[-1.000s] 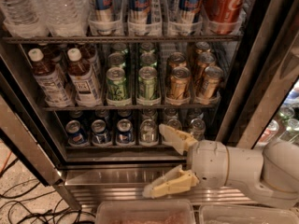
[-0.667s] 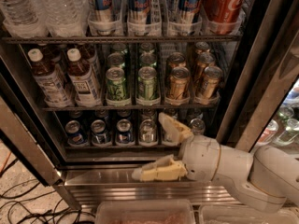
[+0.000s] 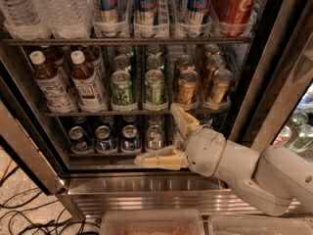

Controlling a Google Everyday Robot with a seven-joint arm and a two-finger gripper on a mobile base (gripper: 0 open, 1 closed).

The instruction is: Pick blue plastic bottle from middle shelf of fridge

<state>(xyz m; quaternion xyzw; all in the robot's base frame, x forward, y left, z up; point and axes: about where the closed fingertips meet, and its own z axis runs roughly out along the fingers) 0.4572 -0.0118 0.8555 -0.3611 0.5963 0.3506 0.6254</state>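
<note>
The gripper [image 3: 156, 133] is spread wide with nothing in it, down low by the bottom cans [image 3: 130, 135], and the brown plastic bottles stand straight up on the middle shelf [image 3: 146, 113], up and to its left.

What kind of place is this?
Probably a shop or break room: a stocked display fridge, its middle shelf holding cans and brown bottles, loose cables on the floor. The gripper is open at the bottom rack.
</note>
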